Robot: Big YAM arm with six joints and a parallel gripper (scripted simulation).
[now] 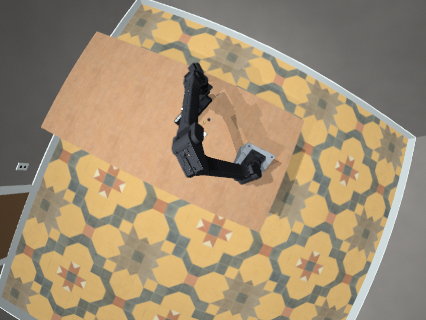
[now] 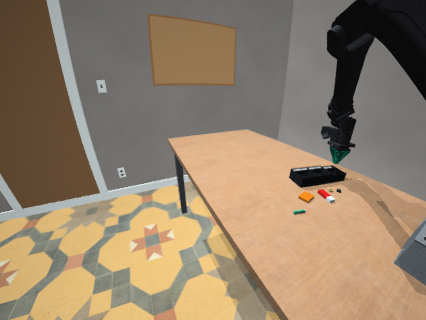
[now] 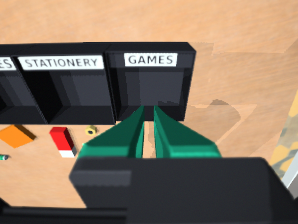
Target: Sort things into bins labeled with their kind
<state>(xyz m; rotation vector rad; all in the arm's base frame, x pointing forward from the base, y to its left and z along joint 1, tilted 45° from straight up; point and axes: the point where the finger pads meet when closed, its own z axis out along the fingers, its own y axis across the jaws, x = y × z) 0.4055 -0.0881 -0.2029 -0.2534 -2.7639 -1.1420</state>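
A black bin (image 2: 300,176) (image 3: 150,47) with three compartments stands on the table. In the wrist view the right one is labelled GAMES, the middle one STATIONERY, and the left label is cut off. All compartments that show look empty. In front of the bin lie an orange flat block (image 2: 306,196) (image 3: 15,136), a red and white block (image 2: 326,195) (image 3: 61,139), a small yellow ring (image 2: 331,190) (image 3: 90,131), a small black piece (image 2: 339,190) and a green stick (image 2: 299,212) (image 3: 3,157). My gripper (image 2: 339,159) (image 3: 149,111) is shut and empty. It hangs above the front edge of the GAMES compartment.
The wooden table (image 1: 115,110) (image 2: 260,235) stretches far to the left of the bin. The arm's base (image 1: 255,160) (image 2: 412,255) sits at the table's right end. The arm (image 1: 192,110) covers the bin in the top view.
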